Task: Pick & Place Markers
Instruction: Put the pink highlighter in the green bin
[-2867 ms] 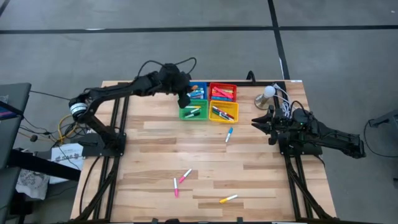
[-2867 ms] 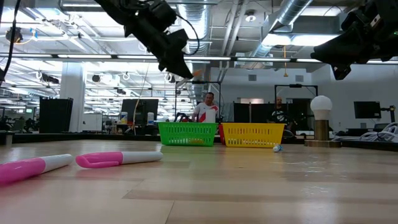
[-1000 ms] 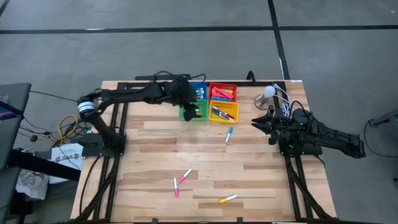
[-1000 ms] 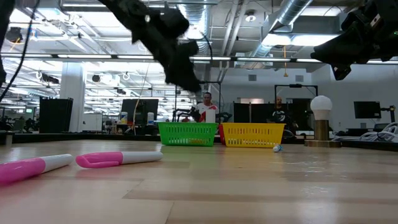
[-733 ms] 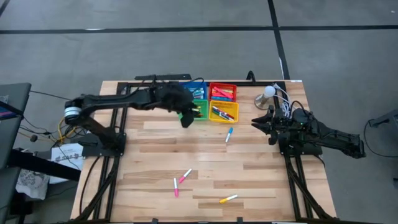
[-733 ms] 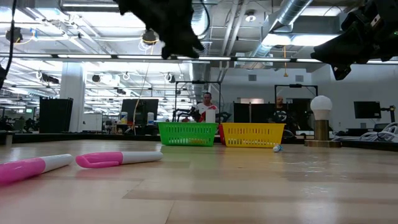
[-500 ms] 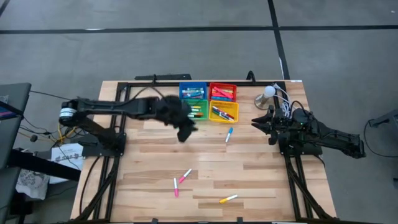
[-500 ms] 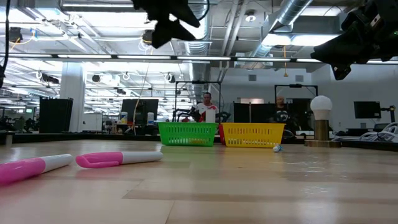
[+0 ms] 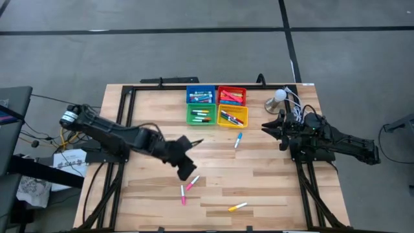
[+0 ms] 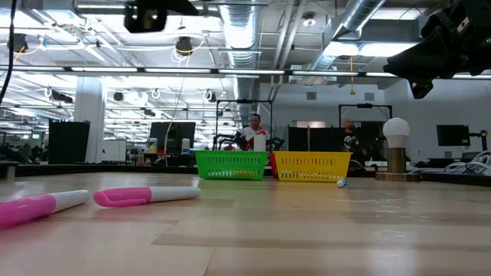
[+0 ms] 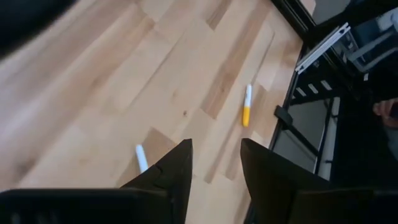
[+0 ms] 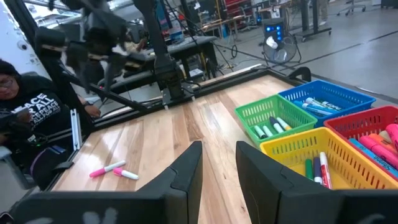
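Observation:
Two pink markers (image 9: 192,183) (image 9: 183,195) lie flat on the wood near the table's middle front. A yellow marker (image 9: 237,207) lies nearer the front edge, and a blue one (image 9: 238,140) lies below the yellow tray (image 9: 244,123). My left gripper (image 9: 191,173) hangs open well above the table, behind the pink markers, slanting down, with nothing between its fingers (image 11: 215,144). Its wrist view shows the yellow marker (image 11: 247,107) and a white marker end (image 11: 142,158). My right gripper (image 9: 265,127) waits open at the right edge, pointing level (image 12: 217,149).
Four small trays stand at the back middle, holding markers: blue (image 9: 189,90), red (image 9: 243,90), green (image 9: 189,119) and yellow. A white ball lamp (image 9: 279,96) stands at the back right. A person (image 12: 25,112) sits beyond the table's front edge.
My left gripper has left the green tray and swung toward the table's near edge and a little left, rising out of the low view and rolling its wrist. It now hangs high behind the pink markers. The markers on the table have not moved.

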Robot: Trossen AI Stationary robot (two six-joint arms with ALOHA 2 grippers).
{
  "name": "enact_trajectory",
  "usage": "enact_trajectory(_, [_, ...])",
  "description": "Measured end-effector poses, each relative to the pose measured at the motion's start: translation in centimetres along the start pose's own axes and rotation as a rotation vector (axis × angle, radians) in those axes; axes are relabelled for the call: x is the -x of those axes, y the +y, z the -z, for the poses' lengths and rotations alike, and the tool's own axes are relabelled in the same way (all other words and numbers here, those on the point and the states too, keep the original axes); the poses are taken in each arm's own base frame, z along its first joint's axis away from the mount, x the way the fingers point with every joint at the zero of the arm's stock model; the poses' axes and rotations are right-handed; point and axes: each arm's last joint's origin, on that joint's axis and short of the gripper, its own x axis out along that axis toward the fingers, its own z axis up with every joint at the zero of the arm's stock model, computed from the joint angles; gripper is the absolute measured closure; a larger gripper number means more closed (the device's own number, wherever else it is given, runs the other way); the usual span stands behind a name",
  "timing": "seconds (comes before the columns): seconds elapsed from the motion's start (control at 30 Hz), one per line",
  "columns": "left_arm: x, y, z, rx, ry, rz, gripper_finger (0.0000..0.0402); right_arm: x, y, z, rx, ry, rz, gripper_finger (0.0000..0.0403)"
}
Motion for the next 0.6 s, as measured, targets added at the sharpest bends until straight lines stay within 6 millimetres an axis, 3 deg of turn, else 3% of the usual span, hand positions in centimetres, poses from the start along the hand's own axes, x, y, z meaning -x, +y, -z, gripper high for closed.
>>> enact_trajectory(0.27, [0.5,-2.0,3.3,0.090,-0.050,-0.021,0.0278,0.0,0.0,0.0,-0.001,0.000,0.000,0.0316])
enact_trajectory(0.6, [-1.6,0.3,8.4,0.121,0.067,-0.097,0.0293,0.0,0.0,0.0,-0.002,0.001,-0.001,0.0316])
